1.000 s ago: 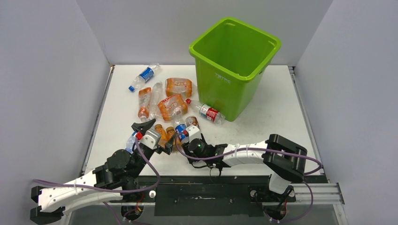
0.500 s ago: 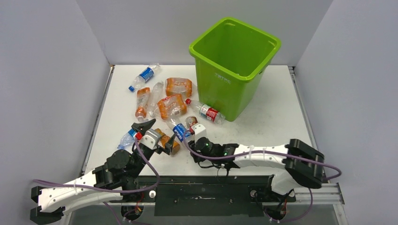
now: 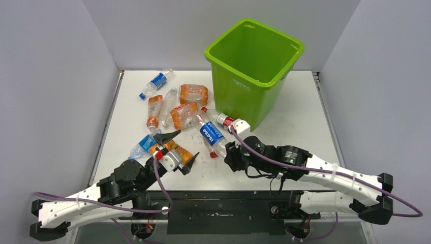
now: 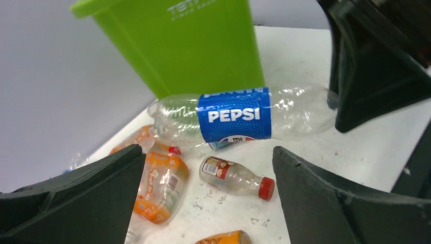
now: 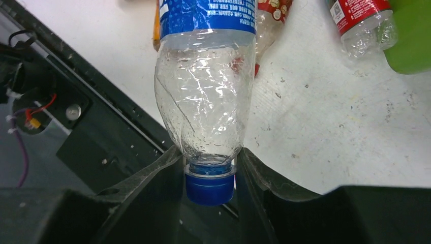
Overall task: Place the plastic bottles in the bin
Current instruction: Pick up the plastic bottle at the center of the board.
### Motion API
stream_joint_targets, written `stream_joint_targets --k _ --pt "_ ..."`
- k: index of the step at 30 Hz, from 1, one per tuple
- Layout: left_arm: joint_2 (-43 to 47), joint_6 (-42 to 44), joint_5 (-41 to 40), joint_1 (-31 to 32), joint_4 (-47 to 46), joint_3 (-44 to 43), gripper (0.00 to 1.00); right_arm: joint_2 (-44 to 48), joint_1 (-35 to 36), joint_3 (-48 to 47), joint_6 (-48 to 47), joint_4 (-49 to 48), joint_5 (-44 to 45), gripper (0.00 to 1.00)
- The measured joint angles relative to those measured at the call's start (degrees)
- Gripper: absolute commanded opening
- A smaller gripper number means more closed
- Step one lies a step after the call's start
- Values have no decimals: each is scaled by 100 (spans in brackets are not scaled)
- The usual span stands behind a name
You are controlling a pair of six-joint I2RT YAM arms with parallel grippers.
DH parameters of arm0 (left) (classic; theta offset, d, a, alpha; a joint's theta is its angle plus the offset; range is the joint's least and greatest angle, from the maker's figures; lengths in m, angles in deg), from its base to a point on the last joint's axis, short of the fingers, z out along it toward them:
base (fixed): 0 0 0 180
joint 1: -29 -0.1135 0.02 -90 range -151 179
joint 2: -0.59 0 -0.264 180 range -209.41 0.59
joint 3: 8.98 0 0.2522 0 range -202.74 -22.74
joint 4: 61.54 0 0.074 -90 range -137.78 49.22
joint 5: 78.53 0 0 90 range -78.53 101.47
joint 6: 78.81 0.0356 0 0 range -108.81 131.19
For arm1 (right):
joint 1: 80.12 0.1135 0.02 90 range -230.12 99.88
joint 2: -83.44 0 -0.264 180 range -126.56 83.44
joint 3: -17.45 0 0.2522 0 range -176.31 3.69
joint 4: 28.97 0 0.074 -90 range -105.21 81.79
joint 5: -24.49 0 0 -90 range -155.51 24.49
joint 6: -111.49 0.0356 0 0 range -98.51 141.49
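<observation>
Right gripper [image 5: 209,175]: closed on the blue cap of the Pepsi bottle [image 3: 211,136], centre of top view; carrying step, I think.
Left gripper [image 3: 178,151]: wide, empty, lower left.
Next move: hold the bottle over the table, short of the bin [image 3: 244,96], while the left gripper comes to it.

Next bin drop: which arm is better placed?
Right. The right fingers grip the Pepsi bottle by its neck, close to the bin. The left fingers are open, holding nothing, farther from it.

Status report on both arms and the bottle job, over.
Right fingers shut on the Pepsi bottle at its cap end. Left fingers open, empty, over the loose bottles. Bin upright; red-label bottle lies at its base.
</observation>
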Motion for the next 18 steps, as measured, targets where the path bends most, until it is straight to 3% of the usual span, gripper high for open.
stream_joint_targets --k 7,13,18 --pt "-1056 1864 697 166 1043 -1191 96 57 0 -1161 -138 1552 -507 5" --pt "-1692 3550 356 525 1392 -1158 96 52 0 -1274 -247 2271 -973 5" --pt "-2015 4205 308 549 1600 -1158 96 28 0 -1370 -354 2498 -1370 5"
